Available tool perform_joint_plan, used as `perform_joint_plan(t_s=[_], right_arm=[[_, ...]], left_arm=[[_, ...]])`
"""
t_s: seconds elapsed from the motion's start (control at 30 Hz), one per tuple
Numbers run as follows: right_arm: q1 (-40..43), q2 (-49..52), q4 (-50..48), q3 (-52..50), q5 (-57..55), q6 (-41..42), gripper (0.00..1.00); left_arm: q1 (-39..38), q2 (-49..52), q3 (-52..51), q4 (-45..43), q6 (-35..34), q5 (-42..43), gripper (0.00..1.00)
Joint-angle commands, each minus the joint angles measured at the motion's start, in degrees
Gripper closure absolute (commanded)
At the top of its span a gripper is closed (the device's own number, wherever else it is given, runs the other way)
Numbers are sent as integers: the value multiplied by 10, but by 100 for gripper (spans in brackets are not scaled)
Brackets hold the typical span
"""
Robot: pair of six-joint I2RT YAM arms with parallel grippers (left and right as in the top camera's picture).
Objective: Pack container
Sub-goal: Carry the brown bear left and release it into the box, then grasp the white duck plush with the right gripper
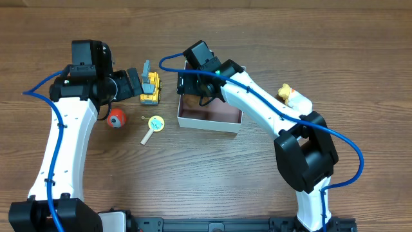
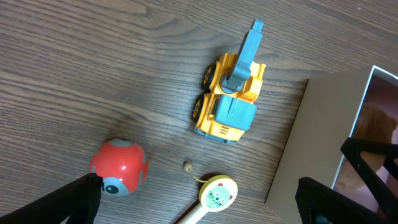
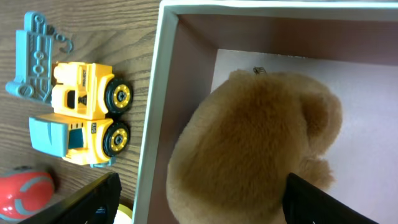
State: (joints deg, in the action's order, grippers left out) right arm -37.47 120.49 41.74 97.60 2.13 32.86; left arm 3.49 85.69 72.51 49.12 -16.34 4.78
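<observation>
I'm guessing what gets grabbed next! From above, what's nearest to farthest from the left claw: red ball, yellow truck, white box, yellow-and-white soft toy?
1. Yellow plastic toy truck, right beside the left claw.
2. Red round ball, toward the robot's base.
3. White square box with pink inside, beyond the truck.
4. Yellow-and-white soft toy, far right.

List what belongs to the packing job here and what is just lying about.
Job: container, brown plush inside it, right gripper.
Lying about, probably awaiting packing: yellow truck, red ball, round rattle, yellow-white toy.
</observation>
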Motion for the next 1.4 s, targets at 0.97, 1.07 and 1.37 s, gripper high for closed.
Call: perform_joint_plan(t_s=[0.97, 1.07, 1.37], right_arm=[[420, -177, 61, -328, 45, -222, 61], [420, -187, 82, -312, 46, -222, 65], [348, -392, 131, -210, 74, -84, 89]], left_arm=[[3, 5, 12, -1, 11, 8, 0], [3, 5, 12, -1, 11, 8, 0], [3, 5, 12, -1, 11, 8, 0]])
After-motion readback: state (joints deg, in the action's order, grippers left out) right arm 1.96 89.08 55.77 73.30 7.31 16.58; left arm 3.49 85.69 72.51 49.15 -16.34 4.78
